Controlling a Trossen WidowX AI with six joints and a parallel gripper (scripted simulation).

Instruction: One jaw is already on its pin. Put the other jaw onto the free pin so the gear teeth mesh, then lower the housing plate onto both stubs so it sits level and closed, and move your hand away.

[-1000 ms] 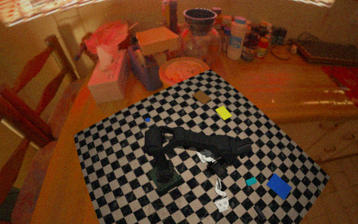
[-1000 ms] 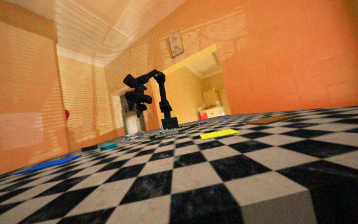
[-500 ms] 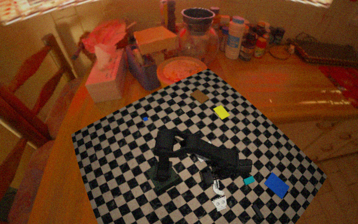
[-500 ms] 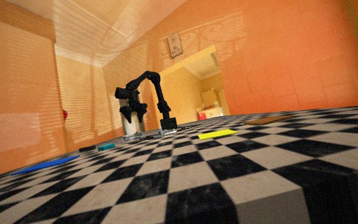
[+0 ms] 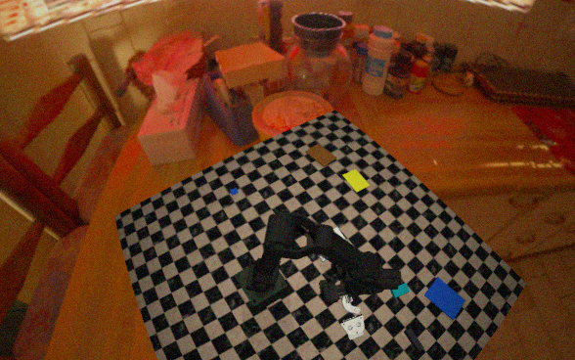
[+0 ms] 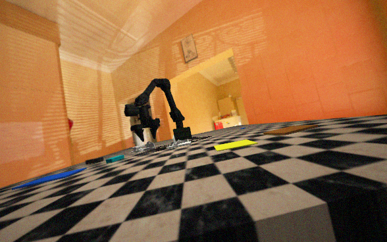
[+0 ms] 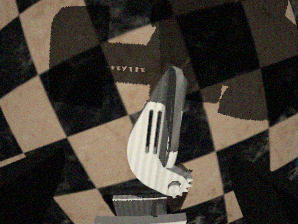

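Jaws are wide open, nothing held. I've got the gripper [image 5: 361,289] [image 6: 149,140] [image 7: 149,161] pointing down over the checkered mat [image 5: 196,196] [image 6: 201,194] [image 7: 95,155] on the wooden counter [image 5: 420,142].

Loose toothed piece [image 5: 350,305] [image 7: 145,150] is flat on the mat, in the wrist cam between the fingers, apart from both. Two slots in its curved body, round hole and teeth at the lower end, tapered tip at the upper end.

Housing plate [image 5: 353,329] lies near the toothed end, off the stubs, so it's neither level nor closed on the assembly. White bits of the base assembly [image 5: 340,235] show past the arm; arm blocks the rest, can't tell how the seated part or free pin sits.

Teal block [image 5: 400,291] [image 6: 115,158] near the gripper, blue panel [image 5: 445,298] [image 6: 51,177] beyond it. Yellow panel [image 5: 355,180] [image 6: 235,145] is well apart.
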